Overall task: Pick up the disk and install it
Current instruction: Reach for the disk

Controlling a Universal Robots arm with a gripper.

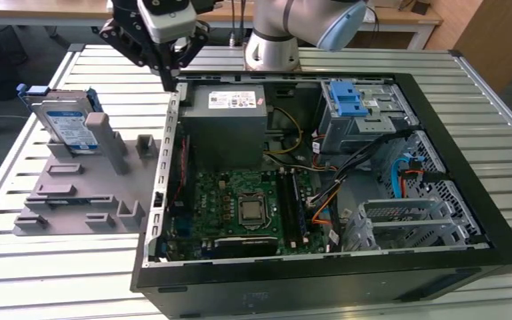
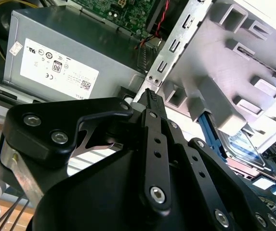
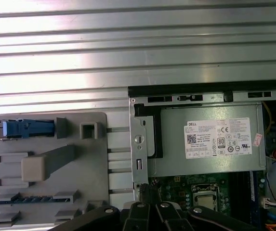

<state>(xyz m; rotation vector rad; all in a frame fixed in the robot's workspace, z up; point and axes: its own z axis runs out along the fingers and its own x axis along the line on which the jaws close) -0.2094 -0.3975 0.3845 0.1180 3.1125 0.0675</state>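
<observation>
Disk (image 1: 67, 125) on edge beside the case (image 1: 327, 293): likely stiff, dense, shock-sensitive; take your hold across its blue bracket (image 1: 30, 91). Hand (image 1: 169, 81) above case rim, pressed together, empty.

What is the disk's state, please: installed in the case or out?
Out: the disk stands on edge in the grey fixture, beside the case.

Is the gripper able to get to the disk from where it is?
Probably yes. The disk stands upright in the grey holder, its top bare, with nothing above it. The gripper hangs over the case wall beside the holder, so the way across looks free.
</observation>
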